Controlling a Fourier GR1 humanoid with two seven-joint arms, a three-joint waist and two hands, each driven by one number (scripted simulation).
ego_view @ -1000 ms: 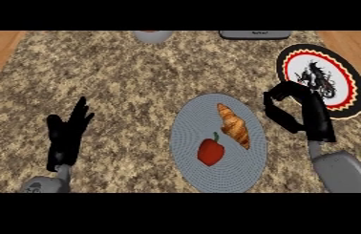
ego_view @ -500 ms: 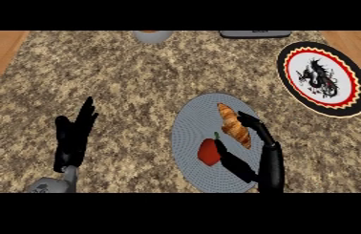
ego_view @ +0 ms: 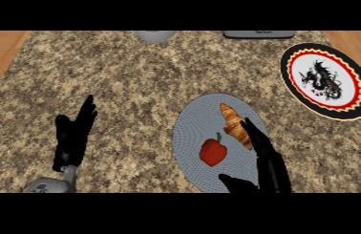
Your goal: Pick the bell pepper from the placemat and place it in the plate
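Observation:
A red bell pepper (ego_view: 213, 152) with a green stem lies on the round grey placemat (ego_view: 194, 128), left of a croissant (ego_view: 235, 127). My right hand (ego_view: 264, 164) is over the placemat's lower right, fingers straight and pointing up beside the croissant, thumb spread below the pepper; it is open and not touching the pepper. The plate (ego_view: 325, 80), white with a black dragon and a red and black rim, sits at the right edge. My left hand (ego_view: 74, 135) rests open at the lower left, fingers up.
A grey bowl (ego_view: 155, 35) and a dark flat object (ego_view: 258, 34) sit at the counter's far edge. Wooden strips show at the top corners beside the granite counter (ego_view: 120, 75).
My right hand came down from beside the plate to the placemat's lower right and now lies just right of the pepper. The left hand barely moved.

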